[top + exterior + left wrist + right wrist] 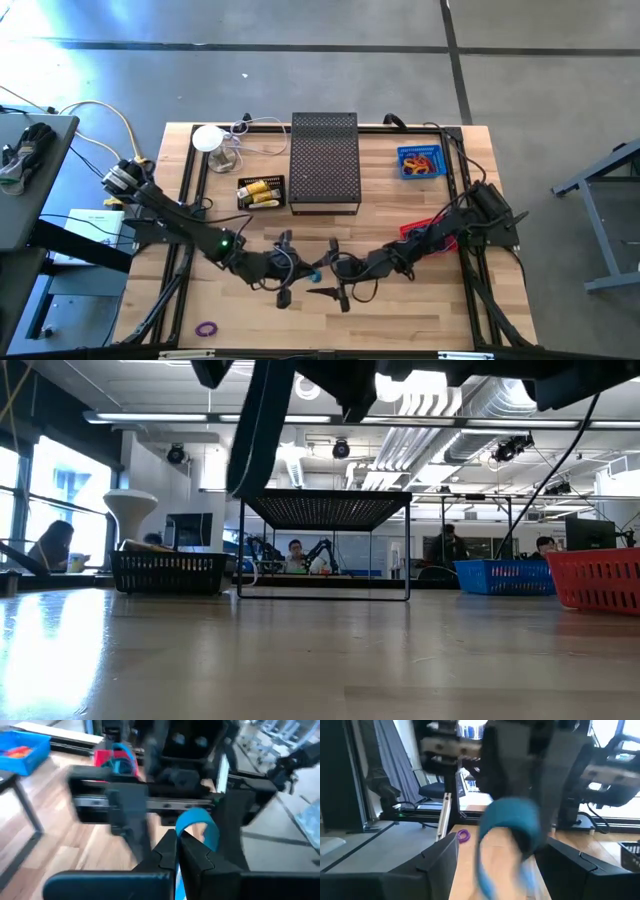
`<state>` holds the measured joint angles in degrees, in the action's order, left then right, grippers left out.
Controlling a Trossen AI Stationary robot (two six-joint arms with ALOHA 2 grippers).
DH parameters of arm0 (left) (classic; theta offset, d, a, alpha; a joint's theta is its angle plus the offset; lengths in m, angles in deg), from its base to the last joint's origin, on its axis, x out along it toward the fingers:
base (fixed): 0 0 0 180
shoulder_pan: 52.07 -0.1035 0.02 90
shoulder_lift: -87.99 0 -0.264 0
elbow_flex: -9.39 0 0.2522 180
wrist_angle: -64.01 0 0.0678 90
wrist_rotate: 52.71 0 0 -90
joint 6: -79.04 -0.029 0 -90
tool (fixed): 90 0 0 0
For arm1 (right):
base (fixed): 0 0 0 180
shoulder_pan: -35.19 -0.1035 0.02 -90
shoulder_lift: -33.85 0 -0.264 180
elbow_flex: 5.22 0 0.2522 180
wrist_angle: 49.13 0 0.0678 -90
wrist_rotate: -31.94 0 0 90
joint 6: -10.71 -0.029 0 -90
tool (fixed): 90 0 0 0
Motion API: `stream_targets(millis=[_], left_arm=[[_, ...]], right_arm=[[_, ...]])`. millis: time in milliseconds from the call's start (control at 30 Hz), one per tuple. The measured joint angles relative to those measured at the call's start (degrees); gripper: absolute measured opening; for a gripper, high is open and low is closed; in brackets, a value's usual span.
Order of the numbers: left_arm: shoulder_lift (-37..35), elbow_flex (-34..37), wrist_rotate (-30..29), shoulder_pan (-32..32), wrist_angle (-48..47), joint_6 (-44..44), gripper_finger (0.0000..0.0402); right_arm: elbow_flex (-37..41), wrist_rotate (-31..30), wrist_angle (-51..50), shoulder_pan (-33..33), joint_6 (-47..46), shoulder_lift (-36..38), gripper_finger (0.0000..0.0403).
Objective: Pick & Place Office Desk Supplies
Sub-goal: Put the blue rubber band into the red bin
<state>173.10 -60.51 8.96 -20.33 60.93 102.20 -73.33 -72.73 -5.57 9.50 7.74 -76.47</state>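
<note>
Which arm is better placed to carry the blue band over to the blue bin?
Right, probably: the blue bin sits on its side, and the open right gripper straddles the blue band that the left gripper pinches.

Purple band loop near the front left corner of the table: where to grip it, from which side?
Judging by the high view, the purple band lies flat on the table, alone. Come straight down, one finger inside the loop and one outside, pinching a single strand. From the side there is nothing to catch.
</note>
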Motion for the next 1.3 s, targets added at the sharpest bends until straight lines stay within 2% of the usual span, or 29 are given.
stream_targets(millis=[167, 333, 467, 700, 967, 1300], left_arm=[[0.78, 0.0, 1.91, -0.76, 2.31, -1.54, 0.0001], [0.54, 0.0, 1.87, 0.35, 5.53, -4.08, 0.0001], [0.52, 0.0, 1.85, 1.32, 6.33, -5.82, 0.0001], [0.52, 0.0, 1.83, 1.58, 6.18, -5.84, 0.0001], [0.52, 0.0, 1.79, 1.56, 4.42, -5.91, 0.001], [1.94, 0.1, 1.42, 2.58, 3.14, -8.0, 0.0109]], right_arm=[[-0.04, 1.84, -1.77, 0.99, -3.3, 0.0, 0.0237], [-0.04, 4.22, -3.36, 1.1, -4.42, 0.0, 0.02], [-0.04, 4.13, -3.49, 1.09, -2.98, 0.0, 0.0145], [-0.04, 2.4, -4.49, 1.1, -1.29, 0.0, 0.0013], [-0.04, 3.13, -6.25, 1.21, -1.31, 0.0, 0.0005], [-0.07, 1.9, -15.26, -0.55, 0.11, 1.39, 0.0004]])
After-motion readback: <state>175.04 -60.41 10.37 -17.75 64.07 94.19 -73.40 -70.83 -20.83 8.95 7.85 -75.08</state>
